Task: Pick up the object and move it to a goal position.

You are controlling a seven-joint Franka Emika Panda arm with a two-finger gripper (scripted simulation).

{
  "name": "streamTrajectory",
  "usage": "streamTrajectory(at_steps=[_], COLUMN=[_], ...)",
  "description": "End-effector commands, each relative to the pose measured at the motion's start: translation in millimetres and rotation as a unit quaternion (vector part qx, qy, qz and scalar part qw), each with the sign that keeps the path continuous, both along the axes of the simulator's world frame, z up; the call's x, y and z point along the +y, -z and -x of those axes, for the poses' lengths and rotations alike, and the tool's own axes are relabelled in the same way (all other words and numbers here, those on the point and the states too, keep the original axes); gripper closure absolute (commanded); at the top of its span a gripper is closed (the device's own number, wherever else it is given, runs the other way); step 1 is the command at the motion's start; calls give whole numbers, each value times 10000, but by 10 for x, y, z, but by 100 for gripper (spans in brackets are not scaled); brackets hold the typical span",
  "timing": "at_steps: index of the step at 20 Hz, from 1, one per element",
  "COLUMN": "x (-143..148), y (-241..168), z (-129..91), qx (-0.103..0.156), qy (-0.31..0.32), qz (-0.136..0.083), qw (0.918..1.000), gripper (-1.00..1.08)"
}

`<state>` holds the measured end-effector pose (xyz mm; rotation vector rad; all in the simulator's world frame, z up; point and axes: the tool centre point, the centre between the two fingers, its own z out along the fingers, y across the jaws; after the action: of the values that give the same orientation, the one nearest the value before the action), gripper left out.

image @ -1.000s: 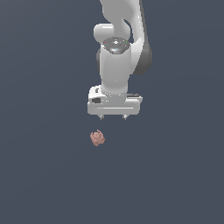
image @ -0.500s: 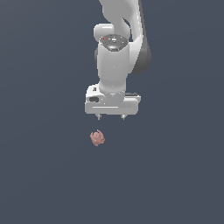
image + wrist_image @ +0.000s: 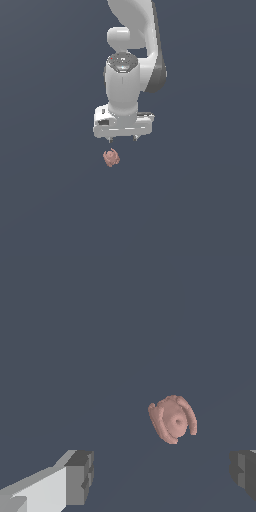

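The blob [image 3: 111, 158] lies on the dark floor [image 3: 45, 200], far from any edge I can see. The gripper [image 3: 122, 138] hangs just above it, a bit toward the exterior view's right. Its fingers [image 3: 80, 477] are spread wide with nothing between them. The blob looks small, light and bumpy, maybe hard. I would pinch it across its round middle, as the folds could slip. The goal spot shows nowhere, and one finger is cut off in the wrist view.

light: even, dim-ish | shadows: none cast | focus: sharp | glare: none
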<state>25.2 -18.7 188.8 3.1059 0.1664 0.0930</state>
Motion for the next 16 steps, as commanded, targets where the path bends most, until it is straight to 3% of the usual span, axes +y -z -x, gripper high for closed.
streamTrajectory(at_steps=[1,16], x=[-65,-489], y=[101,796], z=[-13,-46], qx=[40,276], qy=[-204,-1594], qz=[7,-34], qw=[9998,9868], gripper=[-92,-92])
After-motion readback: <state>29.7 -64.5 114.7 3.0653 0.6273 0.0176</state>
